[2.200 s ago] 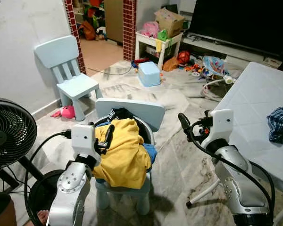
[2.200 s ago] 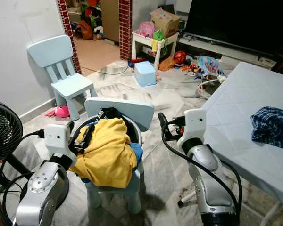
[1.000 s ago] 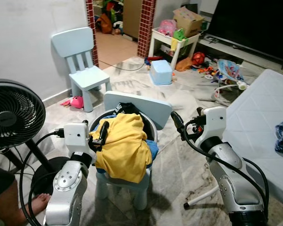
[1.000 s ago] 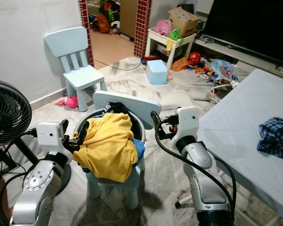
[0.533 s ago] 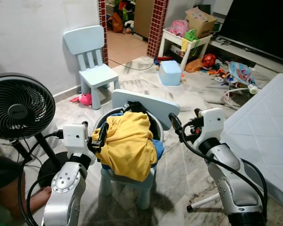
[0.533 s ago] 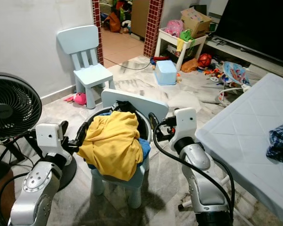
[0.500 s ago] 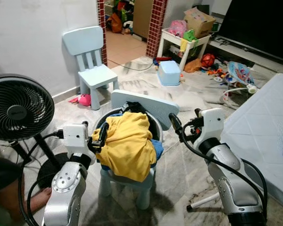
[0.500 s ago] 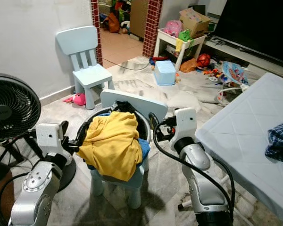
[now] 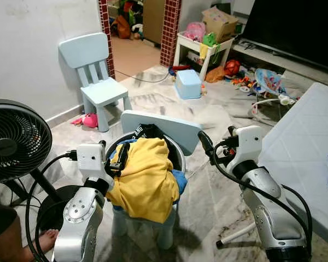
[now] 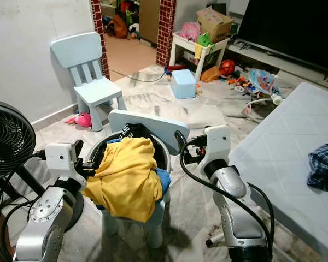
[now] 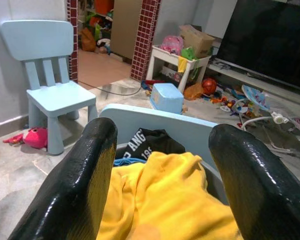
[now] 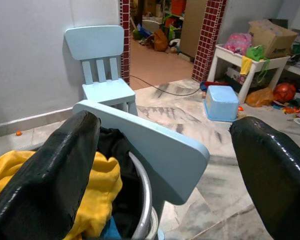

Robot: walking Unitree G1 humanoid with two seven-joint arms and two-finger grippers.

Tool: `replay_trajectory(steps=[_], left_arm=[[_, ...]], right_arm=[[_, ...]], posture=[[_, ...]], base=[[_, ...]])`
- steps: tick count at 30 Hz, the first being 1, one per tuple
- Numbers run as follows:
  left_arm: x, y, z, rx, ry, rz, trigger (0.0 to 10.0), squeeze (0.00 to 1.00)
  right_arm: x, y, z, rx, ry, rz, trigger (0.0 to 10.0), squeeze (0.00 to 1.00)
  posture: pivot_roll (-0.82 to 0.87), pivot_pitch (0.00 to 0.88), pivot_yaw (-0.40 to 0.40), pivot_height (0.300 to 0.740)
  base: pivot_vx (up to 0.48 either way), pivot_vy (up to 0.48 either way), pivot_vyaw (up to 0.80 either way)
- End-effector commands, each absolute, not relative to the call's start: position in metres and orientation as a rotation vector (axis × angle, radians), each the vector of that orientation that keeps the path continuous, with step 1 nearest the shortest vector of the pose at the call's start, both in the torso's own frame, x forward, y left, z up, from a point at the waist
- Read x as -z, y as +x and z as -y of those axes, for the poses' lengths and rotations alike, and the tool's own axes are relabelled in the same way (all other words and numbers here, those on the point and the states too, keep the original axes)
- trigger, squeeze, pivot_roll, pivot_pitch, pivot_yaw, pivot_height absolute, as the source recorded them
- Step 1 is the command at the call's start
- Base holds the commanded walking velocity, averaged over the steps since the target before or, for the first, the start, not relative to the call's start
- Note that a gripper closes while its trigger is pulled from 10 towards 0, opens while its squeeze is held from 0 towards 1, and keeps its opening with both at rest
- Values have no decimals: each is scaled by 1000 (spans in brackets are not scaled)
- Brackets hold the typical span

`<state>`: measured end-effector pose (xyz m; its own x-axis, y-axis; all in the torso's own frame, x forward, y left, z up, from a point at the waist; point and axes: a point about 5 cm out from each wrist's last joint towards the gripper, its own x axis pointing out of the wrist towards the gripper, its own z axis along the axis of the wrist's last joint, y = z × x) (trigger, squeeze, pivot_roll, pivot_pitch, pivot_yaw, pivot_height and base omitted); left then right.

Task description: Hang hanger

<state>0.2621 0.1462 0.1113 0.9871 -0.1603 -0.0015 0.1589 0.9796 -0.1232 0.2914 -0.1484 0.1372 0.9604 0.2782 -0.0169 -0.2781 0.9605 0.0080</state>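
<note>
The left gripper (image 9: 122, 156) and right gripper (image 9: 206, 147) are hovering with fingers apart, empty, either side of the basin (image 9: 176, 155) of laundry on the small chair (image 9: 164, 129). No hanger is appearing in view. The yellow garment (image 9: 145, 177) is likely needing lifting aside first, gently.
</note>
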Motion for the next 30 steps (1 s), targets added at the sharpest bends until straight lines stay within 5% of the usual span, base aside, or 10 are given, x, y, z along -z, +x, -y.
replay_trajectory(steps=[1, 14, 23, 30], left_arm=[[-114, 264, -143, 173, -123, -3, 10000, 0], [-112, 265, -142, 171, -122, -14, 10000, 0], [-108, 265, -141, 144, -118, -31, 10000, 0], [-102, 266, -144, 110, -114, -72, 10000, 0]], right_arm=[[-140, 291, 151, -280, -2, -7, 10000, 0], [-138, 291, 151, -280, -5, -10, 10000, 0], [-138, 290, 151, -283, 3, -10, 10000, 0], [-139, 290, 147, -315, -37, 3, 10000, 0]], posture=[[-111, 0, -70, 740], [-113, 0, -67, 740], [-114, 0, -67, 740], [-108, 0, -72, 740]], base=[[401, 0, 0], [369, 0, 0], [0, 0, 0], [0, 0, 754]])
